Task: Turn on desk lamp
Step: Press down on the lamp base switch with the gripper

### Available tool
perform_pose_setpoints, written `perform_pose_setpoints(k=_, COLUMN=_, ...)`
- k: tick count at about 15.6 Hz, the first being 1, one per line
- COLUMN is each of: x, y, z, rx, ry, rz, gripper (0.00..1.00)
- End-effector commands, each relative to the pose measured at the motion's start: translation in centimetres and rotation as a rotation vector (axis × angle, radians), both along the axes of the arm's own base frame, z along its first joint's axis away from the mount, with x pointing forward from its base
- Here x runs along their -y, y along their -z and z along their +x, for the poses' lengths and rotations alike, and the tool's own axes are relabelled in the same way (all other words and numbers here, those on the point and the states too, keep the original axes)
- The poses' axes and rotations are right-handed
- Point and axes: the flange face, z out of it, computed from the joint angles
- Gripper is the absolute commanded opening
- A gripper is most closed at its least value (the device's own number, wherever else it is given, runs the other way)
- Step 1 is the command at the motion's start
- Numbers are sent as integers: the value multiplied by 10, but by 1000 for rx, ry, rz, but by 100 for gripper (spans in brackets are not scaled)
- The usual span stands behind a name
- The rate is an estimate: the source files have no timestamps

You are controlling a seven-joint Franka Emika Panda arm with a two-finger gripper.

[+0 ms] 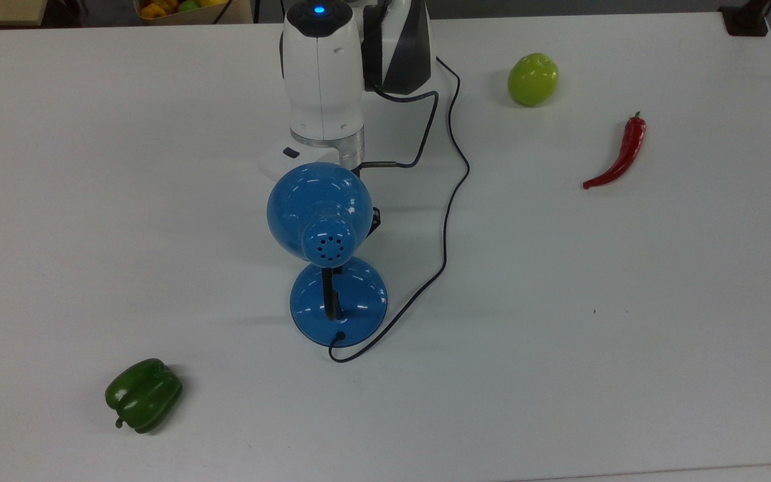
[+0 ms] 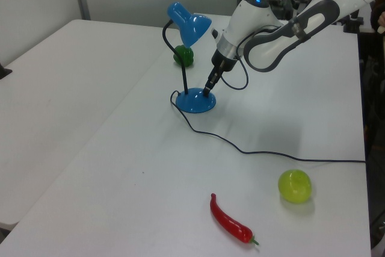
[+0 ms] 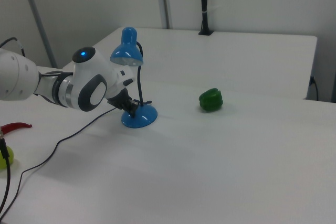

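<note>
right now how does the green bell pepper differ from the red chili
The green bell pepper is dark green, squat and lobed; the red chili is red, long, thin and curved. In the top view the pepper lies lower left, the chili upper right. Both lie on the white table, untouched.

No readable text, labels, brands, numbers or signs anywhere: none on the desk lamp (image 1: pixel 319 213), the robot arm (image 1: pixel 322 73), the tabletop (image 1: pixel 626 301) or the vegetables.
</note>
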Motion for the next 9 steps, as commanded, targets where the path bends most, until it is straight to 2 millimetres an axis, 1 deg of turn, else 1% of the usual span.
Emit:
perform_pose_setpoints(k=1, x=-4, y=3, z=2, rx=18, ry=6, rz=9, gripper=0)
perform_pose_setpoints(k=3, x=-5, y=0, z=3, rx=51, ry=8, rz=15, gripper=0)
perform_pose_setpoints(k=4, x=-5, y=3, z=4, rx=54, ry=11, rz=15, gripper=0)
perform_pose_setpoints(k=9, x=-5, y=4, z=4, rx=53, ry=10, rz=14, gripper=0)
